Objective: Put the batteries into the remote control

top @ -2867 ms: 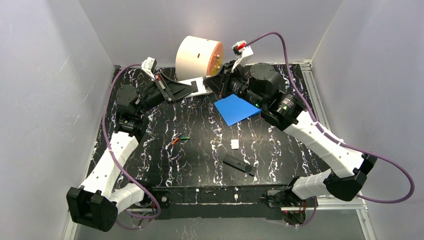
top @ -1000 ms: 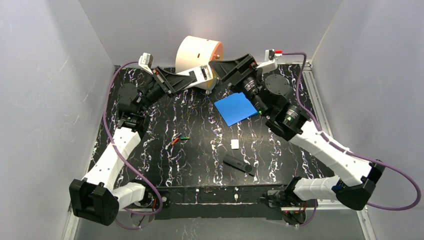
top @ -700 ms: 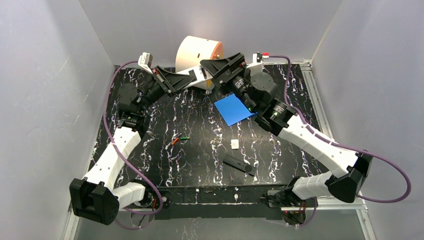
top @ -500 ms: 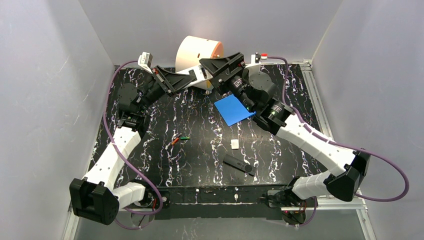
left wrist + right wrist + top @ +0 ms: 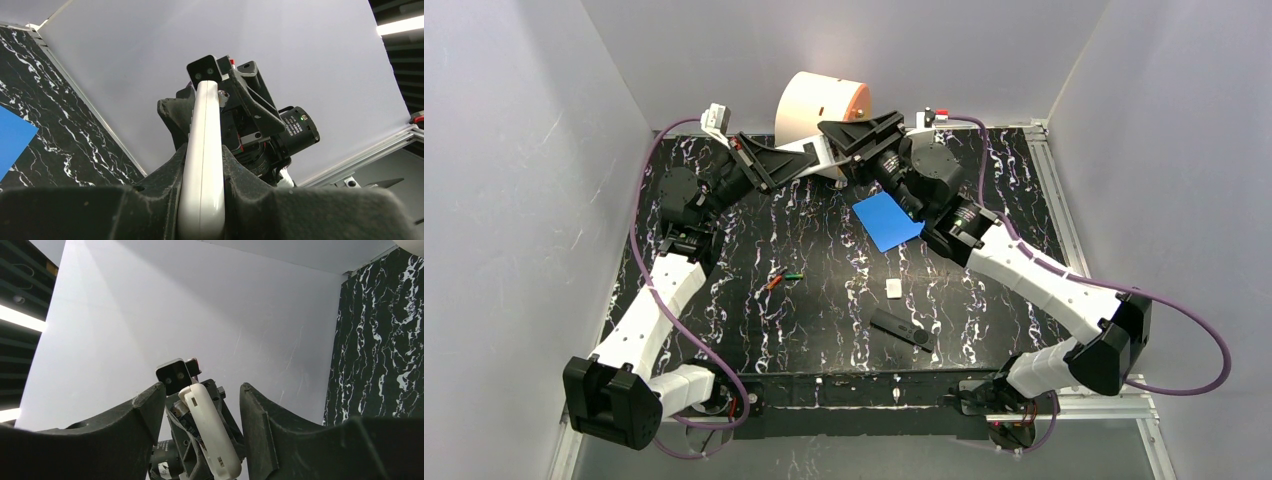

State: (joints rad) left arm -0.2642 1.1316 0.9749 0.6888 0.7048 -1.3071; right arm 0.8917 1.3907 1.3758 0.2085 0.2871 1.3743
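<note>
On the black marbled desk [image 5: 724,320], left of middle in the top view, the two batteries lie close together: the orange-red battery [image 5: 773,282] and, to its right, the dark green battery [image 5: 794,275]. Neither is touched. Up near the top centre, the left claw [image 5: 202,167] is clamped tight on the white remote [image 5: 205,125]. The right claw [image 5: 202,400] faces it, spread wide on either side of the remote's far end, with gaps visible on both sides. Lower right lies a black remote [image 5: 901,328].

Top cam overhead; wrist cams opposed, share white remote [image 5: 202,165]
</note>
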